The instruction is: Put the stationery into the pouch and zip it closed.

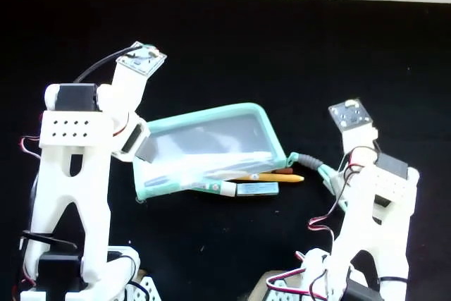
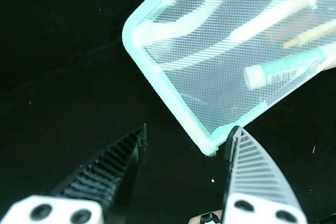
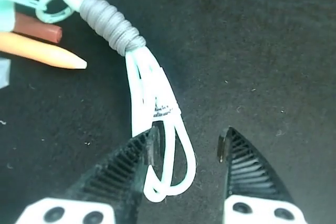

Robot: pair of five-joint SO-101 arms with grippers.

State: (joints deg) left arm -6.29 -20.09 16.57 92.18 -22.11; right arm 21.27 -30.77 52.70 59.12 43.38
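Mesh pouch (image 1: 204, 115): lies mid-table (image 1: 282, 47) with black surface showing past every edge; pens (image 1: 278, 177) stick out of its open long side. Left gripper (image 2: 184, 156): spread, holding nothing, one tip just beside the pouch's closed corner. Right gripper (image 3: 186, 145): spread at the pouch's zip cord (image 3: 157, 108), loop by one finger, unpinched.

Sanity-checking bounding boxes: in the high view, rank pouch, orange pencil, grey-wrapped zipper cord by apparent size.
1. pouch, clearly largest.
2-3. orange pencil and grey-wrapped zipper cord: similar visible length; the pencil is partly covered by the pouch, so not ranked.
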